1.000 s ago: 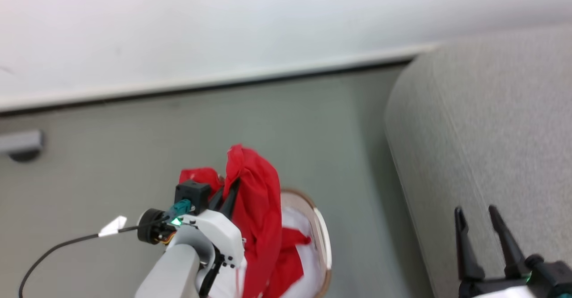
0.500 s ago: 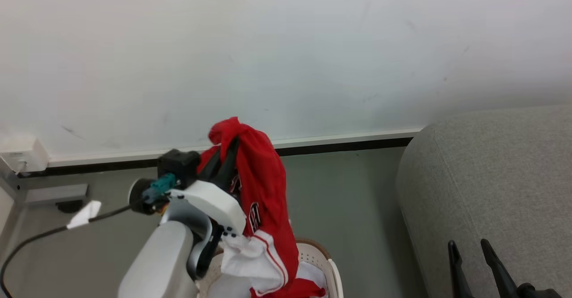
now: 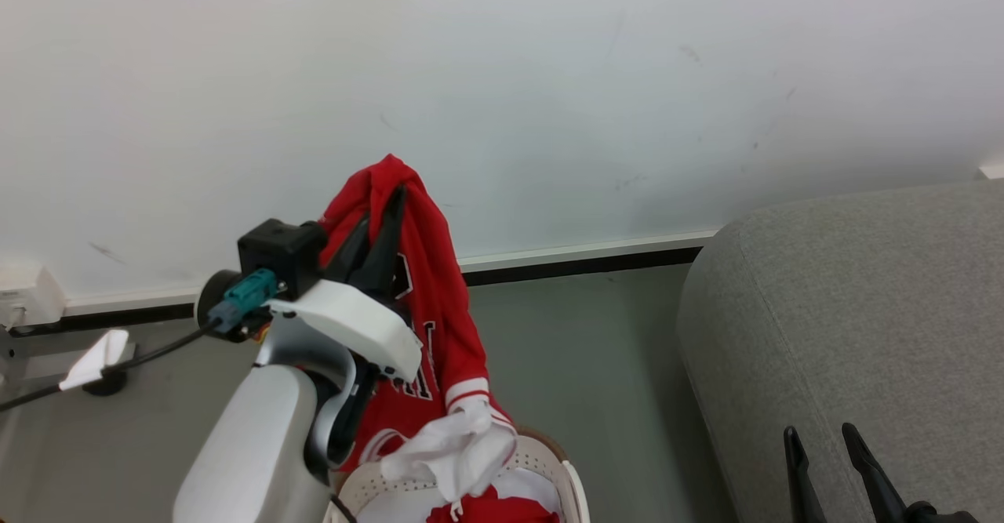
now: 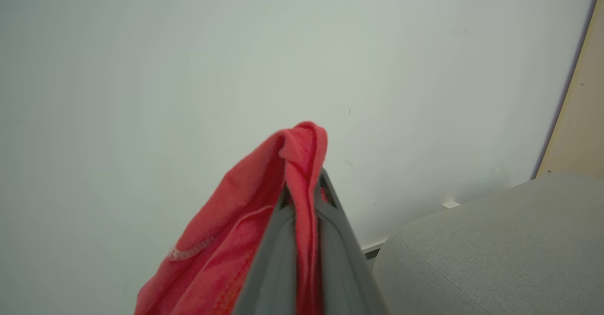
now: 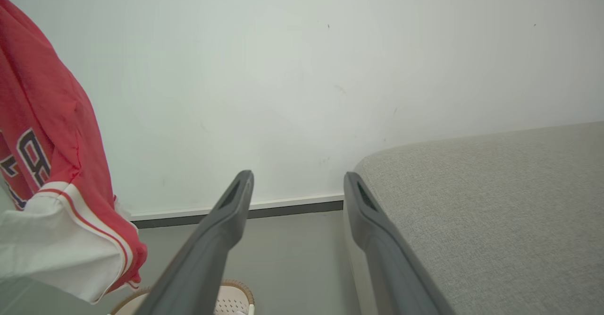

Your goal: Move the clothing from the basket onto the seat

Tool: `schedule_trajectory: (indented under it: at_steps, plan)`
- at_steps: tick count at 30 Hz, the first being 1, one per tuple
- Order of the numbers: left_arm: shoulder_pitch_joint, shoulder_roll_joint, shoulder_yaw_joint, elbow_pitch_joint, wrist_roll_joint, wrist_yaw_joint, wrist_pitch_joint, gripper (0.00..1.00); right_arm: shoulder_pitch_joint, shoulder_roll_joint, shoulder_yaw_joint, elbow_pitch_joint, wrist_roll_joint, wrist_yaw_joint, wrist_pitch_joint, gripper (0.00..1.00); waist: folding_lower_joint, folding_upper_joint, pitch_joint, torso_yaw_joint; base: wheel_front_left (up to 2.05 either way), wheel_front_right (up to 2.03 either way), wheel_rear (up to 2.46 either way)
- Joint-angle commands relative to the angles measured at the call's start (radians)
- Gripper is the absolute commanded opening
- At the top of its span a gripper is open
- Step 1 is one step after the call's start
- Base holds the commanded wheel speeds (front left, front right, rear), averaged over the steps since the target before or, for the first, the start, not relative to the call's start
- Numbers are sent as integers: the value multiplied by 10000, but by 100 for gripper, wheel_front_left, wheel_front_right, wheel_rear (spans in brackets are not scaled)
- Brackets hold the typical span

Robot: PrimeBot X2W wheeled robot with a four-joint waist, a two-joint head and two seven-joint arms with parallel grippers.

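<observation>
Right gripper [image 3: 818,434] is sitting at the bottom right corner of the head view. Its fingers are spread apart and holding nothing, and they are showing against the near side of the sofa [image 3: 847,311].

Left arm is rising from the bottom edge. A black cable [image 3: 149,349] is trailing off its wrist toward the left edge.

Left gripper [image 3: 384,208] is pointing up and is clamped on a bunched fold of the red shirt [image 3: 430,303]. The fold is poking out past the fingertips in the left wrist view.

The shirt is hanging straight down from the fingers, with dark-and-white lettering showing on it. Its white sleeve [image 3: 463,448] with red stripe trim is dangling at the basket's rim.

The basket [image 3: 543,460] is standing on the grey floor [image 3: 580,350] at the bottom edge, left of the sofa and apart from it. More red and white cloth [image 3: 490,510] is lying inside.

The shirt's lowest part is probably touching that pile, but the arm is hiding the spot.

Nothing red is lying on the sofa.

The white wall [image 3: 549,76] and its dark baseboard are running behind everything.
</observation>
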Motion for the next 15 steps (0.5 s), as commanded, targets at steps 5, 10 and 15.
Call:
schedule_trajectory:
  at_steps: [5, 10, 15]
  plan:
    - [297, 106, -53, -330, -75, 75, 146, 0, -64, -23, 27, -247, -430, -21, 7, 100, 1, -1, 3, -27, 0, 0, 0]
    - [360, 34, -176, -527, -143, 58, 206, 0, -228, -43, 265, -579, -869, -21, 7, 100, 1, -1, -19, 5, 0, 0, 0]
    - [442, -36, -314, -742, -189, 81, 262, 0, -673, -442, 1266, -844, -837, -21, 7, 100, 1, -1, -50, 36, 0, 0, 0]
